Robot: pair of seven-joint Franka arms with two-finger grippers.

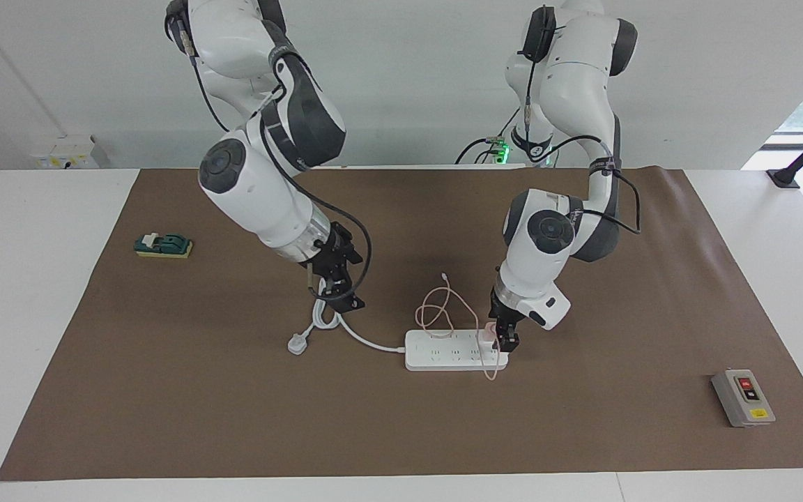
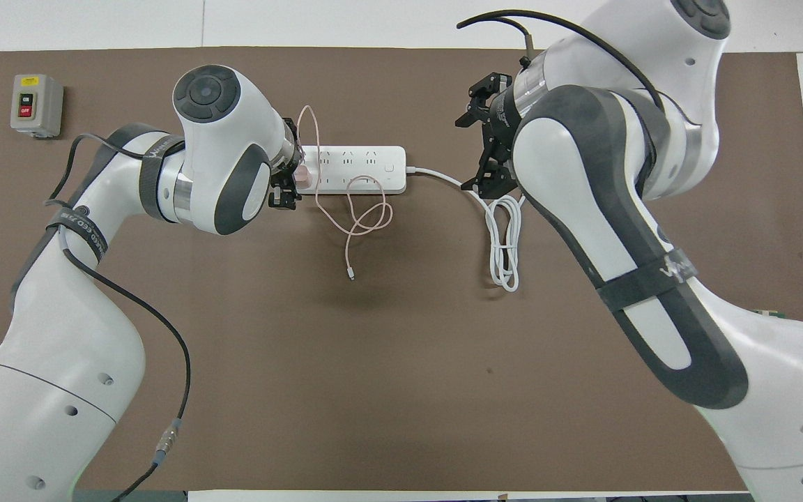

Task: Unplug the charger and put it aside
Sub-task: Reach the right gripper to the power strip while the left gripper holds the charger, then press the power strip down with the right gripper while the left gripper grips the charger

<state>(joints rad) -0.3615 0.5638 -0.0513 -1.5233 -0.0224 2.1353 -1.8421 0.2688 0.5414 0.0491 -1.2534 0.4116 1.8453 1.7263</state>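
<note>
Charger [image 1: 491, 330] plugged into the power strip [image 1: 443, 351] — left tool [image 1: 506, 339] straddling it, can't tell if clamped.
Pull straight up; right tool [image 1: 335, 293], fingers apart, over the strip's cord [image 1: 366, 338] — pin the strip down.

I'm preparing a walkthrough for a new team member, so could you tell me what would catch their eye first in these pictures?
Probably the two white arms converging on the long white power strip in the middle of the brown mat. The left gripper is down at the small pale pink cube-shaped charger, plugged in at the strip's end toward the left arm. The right gripper hangs over the coiled white cord at the strip's other end.
</note>
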